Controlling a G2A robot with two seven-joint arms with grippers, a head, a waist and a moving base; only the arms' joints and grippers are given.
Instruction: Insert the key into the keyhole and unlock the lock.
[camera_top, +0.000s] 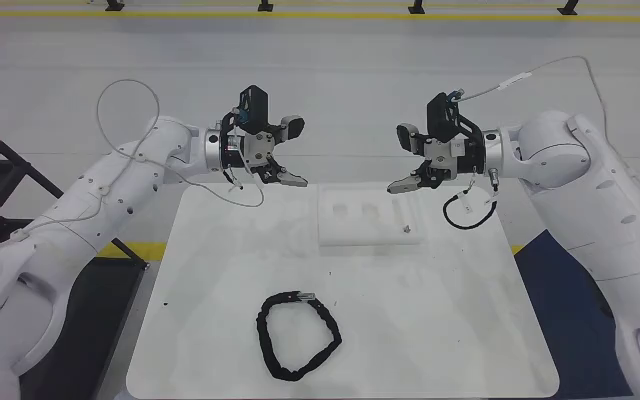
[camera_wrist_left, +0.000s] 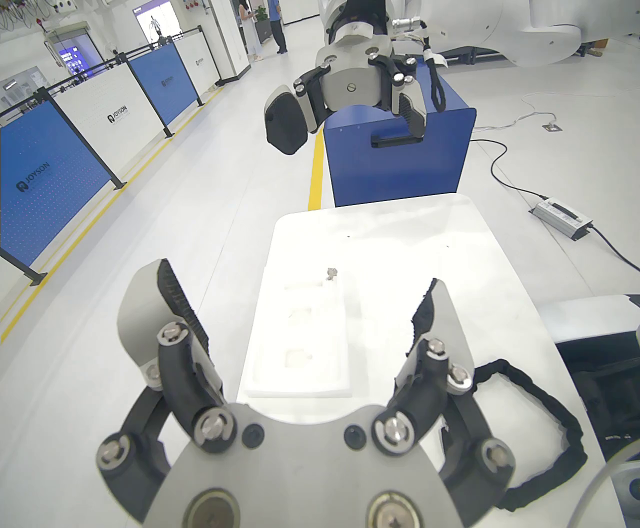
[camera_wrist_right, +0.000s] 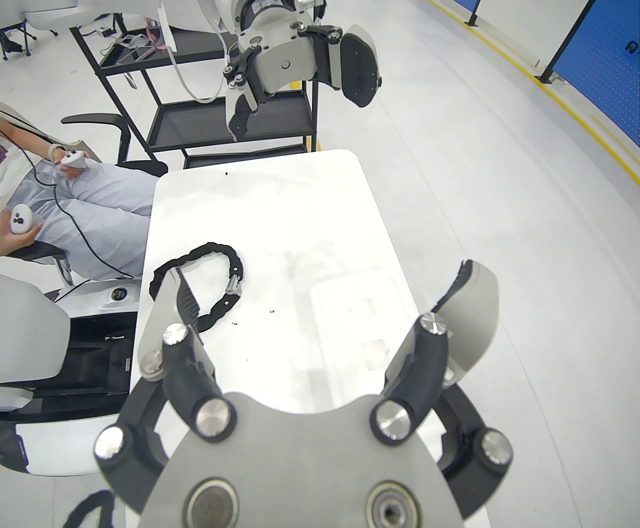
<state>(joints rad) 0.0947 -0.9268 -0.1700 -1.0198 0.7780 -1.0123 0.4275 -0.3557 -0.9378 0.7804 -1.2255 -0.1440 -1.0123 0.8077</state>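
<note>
A black chain lock (camera_top: 298, 335) lies looped on the white table (camera_top: 450, 330) near its front edge; its metal cylinder end (camera_wrist_right: 232, 285) rests on the tabletop. A small key (camera_top: 407, 228) stands in a white foam tray (camera_top: 370, 225) at the back middle. My left gripper (camera_top: 297, 154) hangs open above the table's back left edge, empty. My right gripper (camera_top: 398, 160) hangs open above the back right, near the tray's key end, also empty. In the left wrist view my open left gripper (camera_wrist_left: 300, 285) frames the tray (camera_wrist_left: 300, 350) and key (camera_wrist_left: 331, 272), with the chain (camera_wrist_left: 545, 415) beside.
A blue cabinet (camera_wrist_left: 400, 160) stands past the table's right end, with a power brick (camera_wrist_left: 562, 217) and cables on the floor. A black shelf cart (camera_wrist_right: 200, 120) stands past the left end. Bare tabletop lies between tray and chain.
</note>
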